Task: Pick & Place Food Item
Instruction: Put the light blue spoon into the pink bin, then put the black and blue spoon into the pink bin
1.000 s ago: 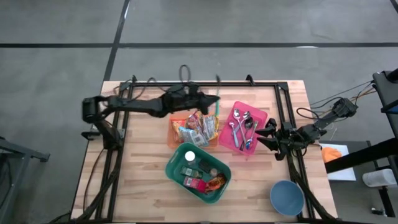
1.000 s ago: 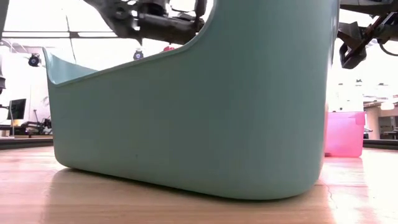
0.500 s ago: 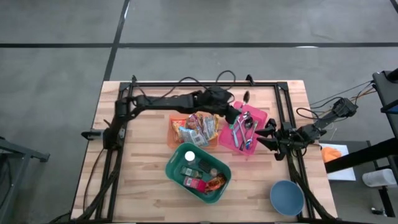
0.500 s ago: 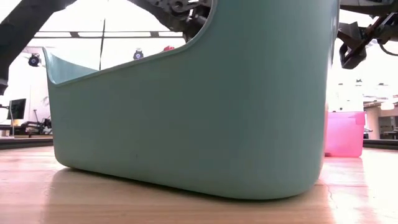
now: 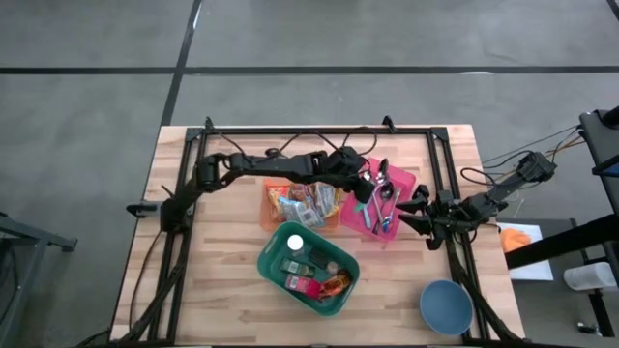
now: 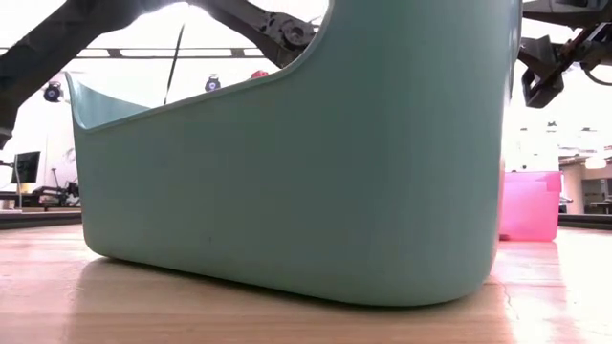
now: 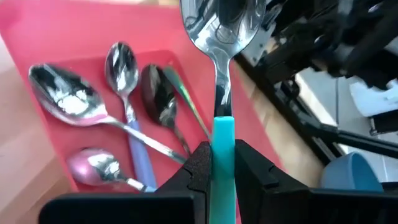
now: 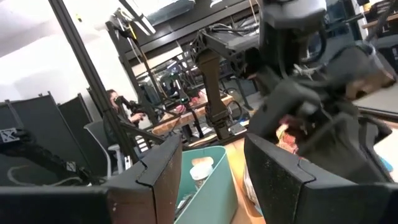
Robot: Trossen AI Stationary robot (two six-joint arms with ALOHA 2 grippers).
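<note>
Left tool (image 7: pixel 221 163), clenched on teal-handled spoon (image 7: pixel 219 37), now swung from orange bin (image 5: pixel 274 196) to over pink tray (image 5: pixel 406 184) near tabletop's rear-right; drop judged next. Right tool (image 5: pixel 416 208) parked beside tray, half-open, empty.

From directly overhead we look straight down on the whole wooden worktop (image 5: pixel 232 280) and both arms, with grey floor around it. Our low camera sits at worktop height, pressed close to the teal bin (image 6: pixel 316 172), whose wall fills most of that view; the pink tray (image 6: pixel 529 205) shows beyond it, as it does from above. Our left wrist camera looks closely down into the pink tray, and the right wrist camera faces across the worktop towards the teal bin and the room behind.
</note>
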